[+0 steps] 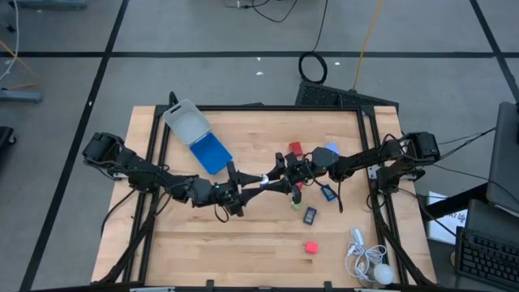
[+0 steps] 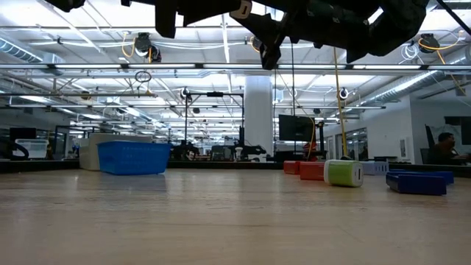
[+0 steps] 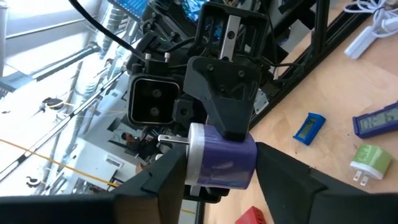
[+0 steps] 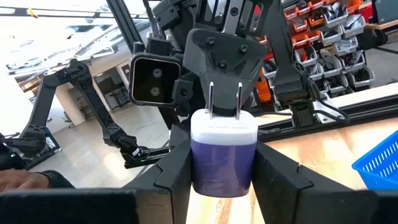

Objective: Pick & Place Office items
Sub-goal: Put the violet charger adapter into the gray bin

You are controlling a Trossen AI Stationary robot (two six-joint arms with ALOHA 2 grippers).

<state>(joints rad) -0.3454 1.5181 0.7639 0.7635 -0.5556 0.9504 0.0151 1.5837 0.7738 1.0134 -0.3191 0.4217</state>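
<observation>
High view, left to right: clear box (image 1: 185, 123) and blue tray (image 1: 209, 152) lie at the table's far left. My left claw (image 3: 221, 180) meets my right claw (image 4: 222, 180) above mid-table. Between them is a purple-and-white plug block (image 4: 222, 155), raised off the wood. My right claw is clenched on it. My left fingers (image 3: 163, 183) flank it, but I cannot tell whether they grip. Red block (image 1: 295, 148), blue piece (image 1: 328, 192), dark piece (image 1: 310, 215) and a second red block (image 1: 310, 246) rest right of centre.
</observation>
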